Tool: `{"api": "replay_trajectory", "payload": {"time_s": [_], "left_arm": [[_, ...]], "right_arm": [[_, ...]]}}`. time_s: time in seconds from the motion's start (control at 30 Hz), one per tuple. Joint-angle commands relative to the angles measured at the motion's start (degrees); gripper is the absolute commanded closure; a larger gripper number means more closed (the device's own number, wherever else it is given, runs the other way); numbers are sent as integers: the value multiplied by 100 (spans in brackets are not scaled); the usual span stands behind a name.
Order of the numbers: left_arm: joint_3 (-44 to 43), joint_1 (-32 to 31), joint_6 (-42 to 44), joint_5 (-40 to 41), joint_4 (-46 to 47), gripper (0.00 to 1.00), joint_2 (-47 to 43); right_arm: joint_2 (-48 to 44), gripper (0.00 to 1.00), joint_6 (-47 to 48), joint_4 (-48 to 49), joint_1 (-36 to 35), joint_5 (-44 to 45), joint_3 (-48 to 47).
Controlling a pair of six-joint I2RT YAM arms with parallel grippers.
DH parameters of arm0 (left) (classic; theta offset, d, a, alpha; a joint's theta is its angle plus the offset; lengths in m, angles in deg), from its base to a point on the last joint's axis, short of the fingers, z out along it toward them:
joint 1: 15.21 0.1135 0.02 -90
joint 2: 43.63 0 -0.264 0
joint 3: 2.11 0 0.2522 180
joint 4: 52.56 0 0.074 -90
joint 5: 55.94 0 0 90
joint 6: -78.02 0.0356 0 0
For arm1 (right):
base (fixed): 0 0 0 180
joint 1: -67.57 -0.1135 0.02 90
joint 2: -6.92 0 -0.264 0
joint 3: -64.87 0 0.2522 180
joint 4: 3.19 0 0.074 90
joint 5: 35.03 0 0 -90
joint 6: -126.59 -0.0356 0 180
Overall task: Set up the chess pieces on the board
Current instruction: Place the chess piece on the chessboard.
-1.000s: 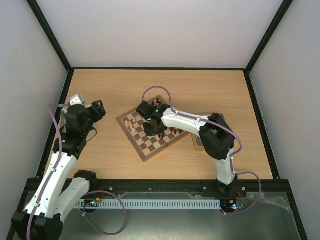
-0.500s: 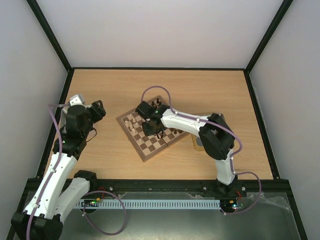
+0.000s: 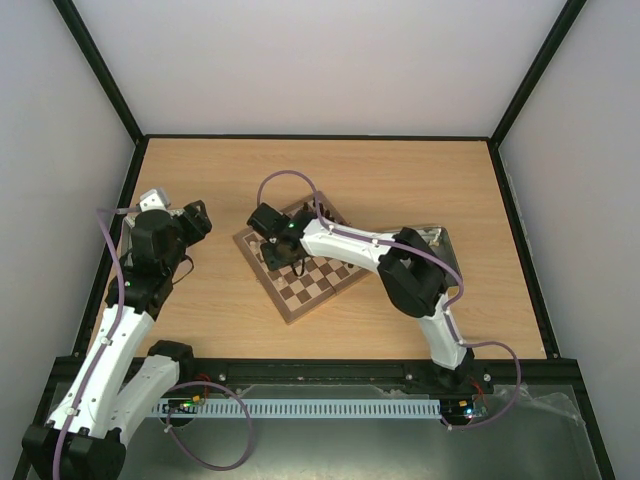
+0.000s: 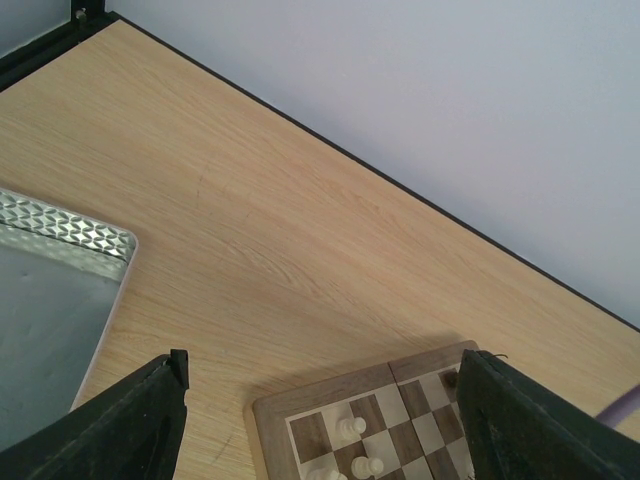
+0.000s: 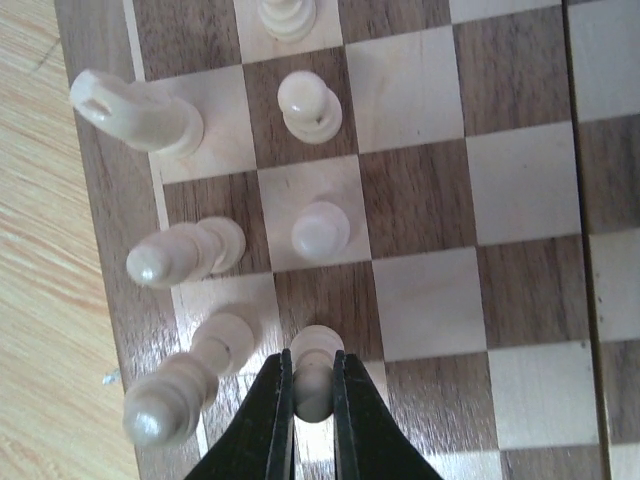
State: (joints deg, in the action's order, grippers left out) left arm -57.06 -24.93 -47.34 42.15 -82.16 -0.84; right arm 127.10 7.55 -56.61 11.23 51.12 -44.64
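Top external: high behind the arm bases, looking down on the whole surface (image 3: pixel 220 180). Left wrist: low, facing across the surface to the far wall, catching a board (image 4: pixel 430 400) corner. Right wrist: straight down, very close over the chess pieces (image 5: pixel 320 230). All three share the board.

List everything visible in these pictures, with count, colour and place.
table: one, light wood, under everything
chessboard: one, dark brown and beige checks, mid-table, set askew
cream chess pieces: seven in the right wrist view, along one chessboard edge
held pawn: one of those seven, cream, near that edge
metal tin: one, silver, right of the chessboard, partly hidden
metal tray: one, silver, at the table's left edge
left end effector: one, black, open, left of the chessboard
right end effector: one, black, shut on the held pawn
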Motion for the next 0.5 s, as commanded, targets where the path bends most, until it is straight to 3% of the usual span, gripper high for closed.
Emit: {"api": "replay_trajectory", "payload": {"time_s": [0.0, 0.47], "left_arm": [[27, -13, 74, 37, 2, 24, -17], [95, -5, 99, 93, 10, 24, -18]], "right_arm": [[242, 97, 123, -117, -9, 260, -337], [377, 96, 126, -329, -14, 229, -487]]}}
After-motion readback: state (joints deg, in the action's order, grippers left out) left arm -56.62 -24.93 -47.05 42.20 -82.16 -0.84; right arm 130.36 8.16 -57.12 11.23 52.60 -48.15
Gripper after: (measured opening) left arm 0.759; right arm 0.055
